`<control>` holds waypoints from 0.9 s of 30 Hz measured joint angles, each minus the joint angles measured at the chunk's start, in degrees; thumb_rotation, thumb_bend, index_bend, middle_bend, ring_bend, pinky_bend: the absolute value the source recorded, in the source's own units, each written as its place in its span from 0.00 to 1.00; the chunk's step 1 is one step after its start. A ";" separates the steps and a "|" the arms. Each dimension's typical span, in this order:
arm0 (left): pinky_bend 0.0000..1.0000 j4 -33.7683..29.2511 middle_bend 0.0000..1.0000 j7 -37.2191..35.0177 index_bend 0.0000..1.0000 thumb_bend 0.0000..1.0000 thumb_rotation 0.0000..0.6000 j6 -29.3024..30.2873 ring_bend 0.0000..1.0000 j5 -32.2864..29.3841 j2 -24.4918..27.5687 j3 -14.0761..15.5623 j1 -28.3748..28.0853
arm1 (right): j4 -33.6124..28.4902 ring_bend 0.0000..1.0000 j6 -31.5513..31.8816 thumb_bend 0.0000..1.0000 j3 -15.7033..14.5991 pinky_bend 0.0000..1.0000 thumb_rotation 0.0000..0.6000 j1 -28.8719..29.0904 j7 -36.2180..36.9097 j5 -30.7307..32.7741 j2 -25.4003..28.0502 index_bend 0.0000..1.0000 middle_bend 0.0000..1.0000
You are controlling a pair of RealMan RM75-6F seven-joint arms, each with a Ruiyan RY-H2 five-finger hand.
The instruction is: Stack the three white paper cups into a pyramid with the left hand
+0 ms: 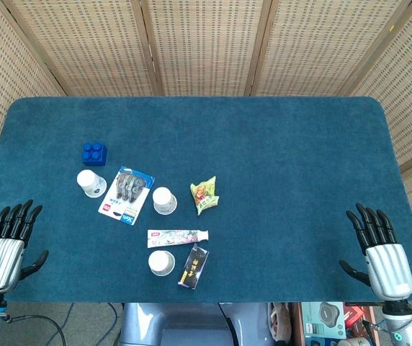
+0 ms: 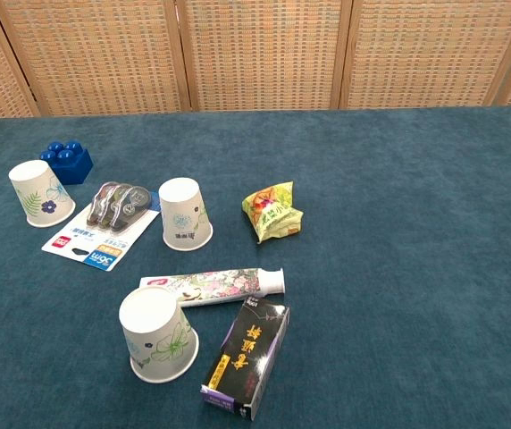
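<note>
Nearest cup point(image 2: 157, 333): inverted, just beside toothpaste tube point(image 2: 213, 286) and black box point(image 2: 247, 357).
Other cups: middle point(image 2: 184, 214), far-left point(image 2: 40, 193), well apart.
Left robot hand point(image 1: 6, 244): empty, fingers spread.
Right robot hand point(image 1: 379, 249): likewise.
Risk: clutter may snag fingers; thin cups could crush or topple.

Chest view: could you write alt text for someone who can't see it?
Three white paper cups stand upside down and apart on a blue table: one far left, one in the middle, one nearest the camera. Around them lie a blue block, a correction tape pack, a toothpaste tube, a black box and a snack packet.
</note>
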 measured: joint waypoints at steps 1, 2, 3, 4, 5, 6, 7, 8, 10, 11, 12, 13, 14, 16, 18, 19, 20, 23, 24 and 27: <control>0.00 -0.07 0.00 0.05 0.00 0.31 1.00 -0.01 0.00 0.14 0.00 0.06 -0.01 | -0.01 0.00 0.14 0.10 0.01 0.00 1.00 -0.04 0.07 -0.06 0.03 0.00 0.00; 0.00 -0.12 0.00 0.14 0.00 0.31 1.00 -0.06 0.00 0.19 -0.01 0.11 -0.02 | 0.01 0.00 0.17 0.10 0.01 0.00 1.00 -0.06 0.15 -0.06 0.06 0.00 0.00; 0.00 -0.17 0.00 0.22 0.00 0.31 1.00 -0.15 0.00 0.12 -0.01 0.15 -0.03 | 0.04 0.00 0.15 0.10 0.00 0.00 1.00 -0.07 0.20 -0.02 0.08 0.00 0.00; 0.00 -0.21 0.00 0.22 0.00 0.31 1.00 -0.19 0.00 0.08 -0.01 0.17 -0.03 | 0.06 0.00 0.11 0.10 -0.03 0.00 1.00 -0.09 0.29 0.02 0.11 0.00 0.00; 0.00 -0.25 0.00 0.17 0.00 0.31 1.00 -0.19 0.00 0.06 0.01 0.18 -0.02 | 0.07 0.00 0.09 0.10 -0.05 0.00 1.00 -0.10 0.36 0.02 0.13 0.00 0.00; 0.00 -0.26 0.00 0.10 0.00 0.31 1.00 -0.15 0.00 0.08 0.02 0.20 0.00 | 0.05 0.00 0.10 0.10 -0.07 0.00 1.00 -0.11 0.44 0.00 0.15 0.00 0.00; 0.00 -0.27 0.00 0.06 0.00 0.31 1.00 -0.10 0.00 0.12 0.04 0.21 0.02 | 0.00 0.00 0.15 0.10 -0.08 0.00 1.00 -0.11 0.48 -0.09 0.16 0.00 0.00; 0.00 -0.27 0.00 0.01 0.00 0.31 1.00 -0.07 0.00 0.16 0.06 0.21 0.03 | -0.02 0.00 0.19 0.10 -0.09 0.00 1.00 -0.11 0.47 -0.17 0.16 0.00 0.00; 0.00 -0.27 0.00 -0.19 0.00 0.31 1.00 -0.08 0.00 0.17 0.11 0.19 0.00 | -0.05 0.00 0.20 0.10 -0.11 0.00 1.00 -0.09 0.24 -0.29 0.12 0.00 0.00; 0.00 -0.26 0.00 -0.23 0.00 0.31 1.00 -0.12 0.00 0.13 0.13 0.15 -0.04 | -0.07 0.00 0.17 0.10 -0.11 0.00 1.00 -0.08 0.12 -0.30 0.10 0.00 0.00; 0.00 -0.25 0.00 -0.25 0.00 0.31 1.00 -0.23 0.00 0.03 0.15 0.12 -0.08 | -0.12 0.00 0.13 0.10 -0.11 0.00 1.00 -0.07 0.02 -0.29 0.08 0.00 0.00; 0.00 -0.24 0.00 -0.26 0.00 0.31 1.00 -0.32 0.00 -0.05 0.16 0.11 -0.11 | -0.18 0.00 0.08 0.10 -0.09 0.00 1.00 -0.06 -0.06 -0.23 0.06 0.00 0.00; 0.00 -0.25 0.00 -0.27 0.00 0.31 1.00 -0.40 0.00 -0.11 0.17 0.11 -0.14 | -0.21 0.00 0.06 0.10 -0.08 0.00 1.00 -0.06 -0.09 -0.20 0.06 0.00 0.00; 0.00 -0.27 0.00 -0.31 0.00 0.31 1.00 -0.49 0.00 -0.18 0.18 0.10 -0.18 | -0.23 0.00 0.13 0.10 -0.07 0.00 1.00 -0.08 -0.15 -0.23 0.05 0.00 0.00; 0.00 -0.29 0.00 -0.32 0.00 0.31 1.00 -0.51 0.00 -0.14 0.18 0.10 -0.22 | -0.22 0.00 0.20 0.10 -0.04 0.00 1.00 -0.10 -0.16 -0.23 0.05 0.00 0.00; 0.00 -0.29 0.00 -0.31 0.00 0.31 1.00 -0.52 0.00 -0.14 0.18 0.09 -0.23 | -0.22 0.00 0.17 0.10 -0.01 0.00 1.00 -0.09 -0.11 -0.17 0.08 0.00 0.00; 0.00 -0.29 0.00 -0.29 0.00 0.31 1.00 -0.52 0.00 -0.13 0.17 0.10 -0.23 | -0.22 0.00 0.14 0.10 0.00 0.00 1.00 -0.09 -0.06 -0.12 0.12 0.00 0.00; 0.00 -0.32 0.00 -0.14 0.00 0.31 1.00 -0.51 0.00 -0.10 0.15 0.12 -0.22 | -0.14 0.00 0.16 0.10 0.03 0.00 1.00 -0.12 0.08 -0.03 0.17 0.00 0.00; 0.00 -0.34 0.00 -0.06 0.00 0.31 1.00 -0.49 0.00 -0.06 0.14 0.15 -0.21 | -0.12 0.00 0.19 0.10 0.03 0.00 1.00 -0.13 0.14 -0.02 0.19 0.00 0.00; 0.00 -0.49 0.00 0.16 0.00 0.31 1.00 -0.48 0.00 0.09 0.09 0.32 -0.15 | -0.08 0.00 0.39 0.10 0.04 0.00 1.00 -0.19 0.42 -0.11 0.28 0.00 0.00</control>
